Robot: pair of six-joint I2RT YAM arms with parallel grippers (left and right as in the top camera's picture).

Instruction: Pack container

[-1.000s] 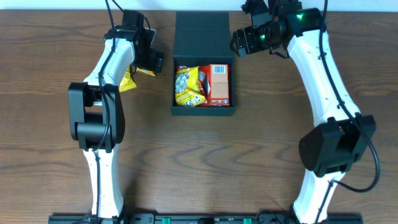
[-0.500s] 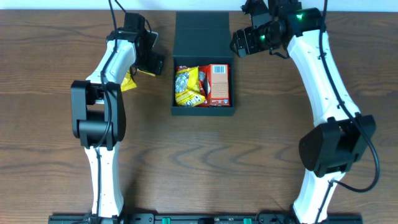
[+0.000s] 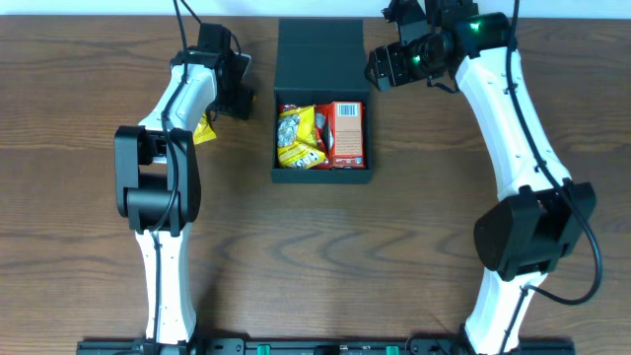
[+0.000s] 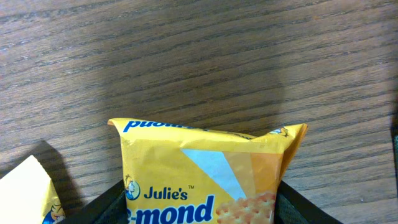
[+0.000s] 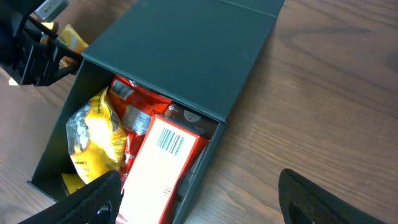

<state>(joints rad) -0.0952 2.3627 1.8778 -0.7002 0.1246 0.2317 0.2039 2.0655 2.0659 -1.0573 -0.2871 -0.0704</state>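
Here the container (image 3: 322, 177) lies open on the table (image 3: 414, 247); left of it the left gripper (image 3: 240, 99) clamps a yellow packet (image 4: 205, 168), while right of its lid the right gripper (image 5: 199, 186) hangs with jaws spread.

Matte black cardboard container (image 3: 322, 49); glossy yellow packet (image 4: 205, 168) (foil-like); wood-grain table (image 3: 394, 247)

The container (image 3: 323, 176) sits on the desk (image 3: 325, 256) at the upper centre of the overhead frame, its lid (image 3: 320, 54) lying open toward the top edge. Inside it, a snack bag (image 3: 299, 136) lies on the left and a carton (image 3: 348, 131) on the right, with another packet (image 3: 325, 123) between them. The left pincer (image 3: 242, 99) is just left of the container with a Julie's biscuit packet (image 4: 205, 168) between its fingers. A second packet (image 4: 25, 193) lies beside that one. The right pincer (image 3: 380, 67) is at the lid's right edge.
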